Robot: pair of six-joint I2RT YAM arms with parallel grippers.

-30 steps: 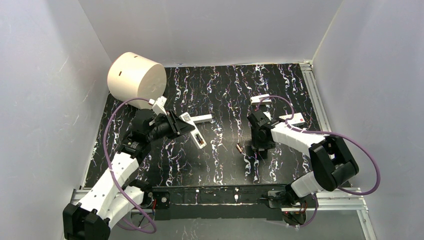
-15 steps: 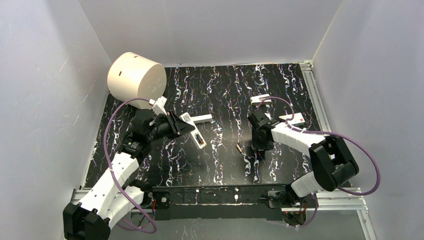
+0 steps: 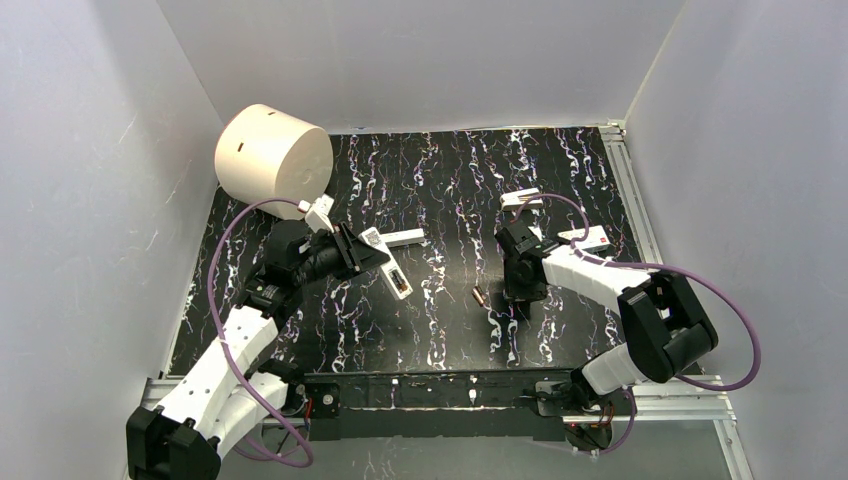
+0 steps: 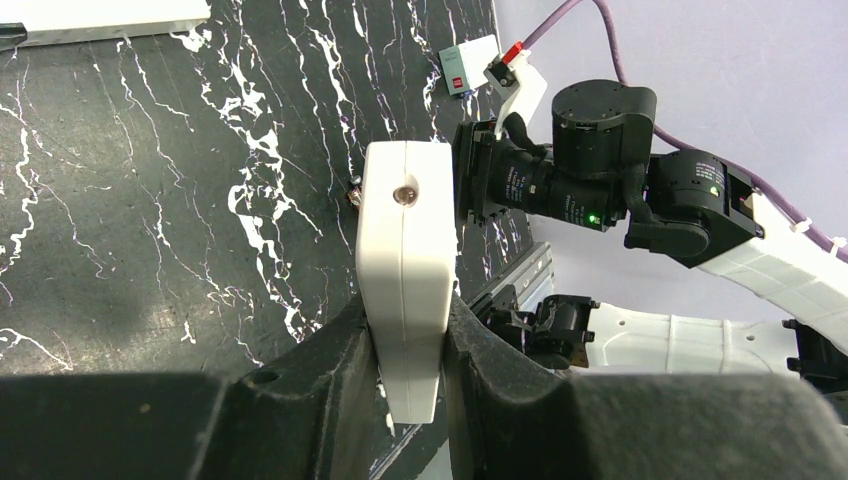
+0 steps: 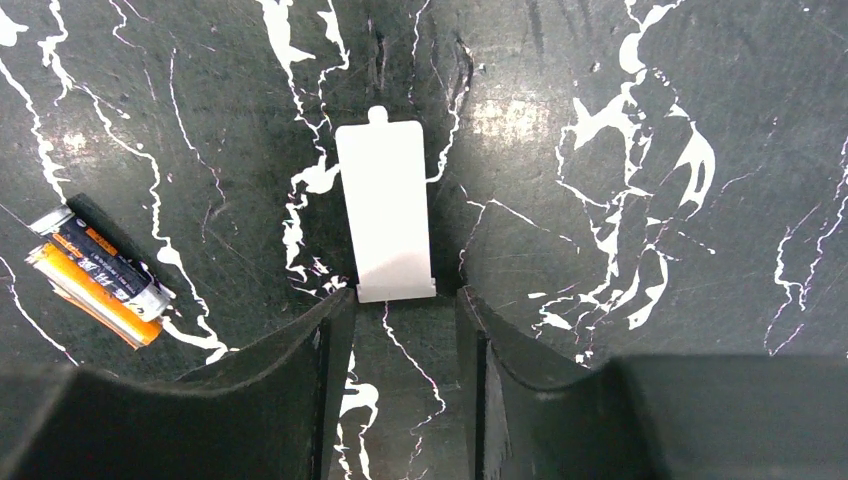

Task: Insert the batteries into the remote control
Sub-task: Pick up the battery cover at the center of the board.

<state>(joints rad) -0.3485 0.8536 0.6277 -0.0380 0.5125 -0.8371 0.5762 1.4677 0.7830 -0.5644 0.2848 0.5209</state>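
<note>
The remote control (image 4: 405,250) is clamped edge-on in the left hand (image 4: 405,330). The hand's two dark fingers are closed tight against the remote's long sides, and the end face with a small round lens points toward the wrist camera. From overhead the remote (image 3: 397,275) sticks out of that hand over the middle of the bench (image 3: 450,170) with a dark recess facing up; what lies inside it is too small to tell.

The batteries (image 5: 95,272) lie side by side on the bench, touching each other, black and orange. In the overhead view they show as a small copper speck (image 3: 478,296) between the remote and the right hand (image 3: 521,292).

The right hand (image 5: 405,310) points straight down with its fingers part way open and holding nothing. The fingertips (image 5: 335,325) sit at either side of the near end of a flat white battery cover (image 5: 385,205), which lies on the bench with its small tab at the far end.

A plain white strip (image 3: 405,237) lies just beyond the left hand. A white box (image 3: 592,240) with a red mark sits near the right arm. A large white cylinder (image 3: 272,155) stands at the far left corner.
</note>
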